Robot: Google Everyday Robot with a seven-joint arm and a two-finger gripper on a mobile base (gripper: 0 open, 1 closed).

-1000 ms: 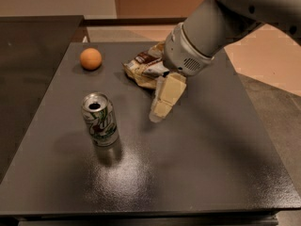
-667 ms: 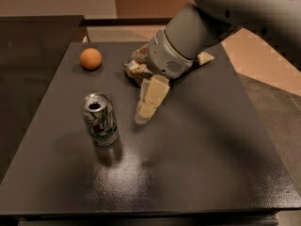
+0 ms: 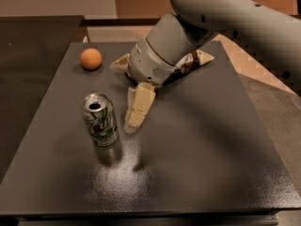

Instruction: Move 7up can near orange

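Observation:
The 7up can (image 3: 99, 120) stands upright on the dark table (image 3: 211, 149), left of the middle, with its shiny top open. The orange (image 3: 91, 59) lies at the far left of the table, well behind the can. My gripper (image 3: 132, 123) hangs from the grey arm (image 3: 162, 55) and points down at the table. It is just to the right of the can, a small gap away, and holds nothing that I can see.
A brown-and-white snack bag (image 3: 201, 58) lies at the back of the table, mostly hidden behind my arm. A darker counter (image 3: 33, 46) adjoins the table on the left. The floor (image 3: 277, 102) drops away on the right.
My gripper has moved left and forward, from beside the snack bag to just right of the can. The can and the orange have not moved.

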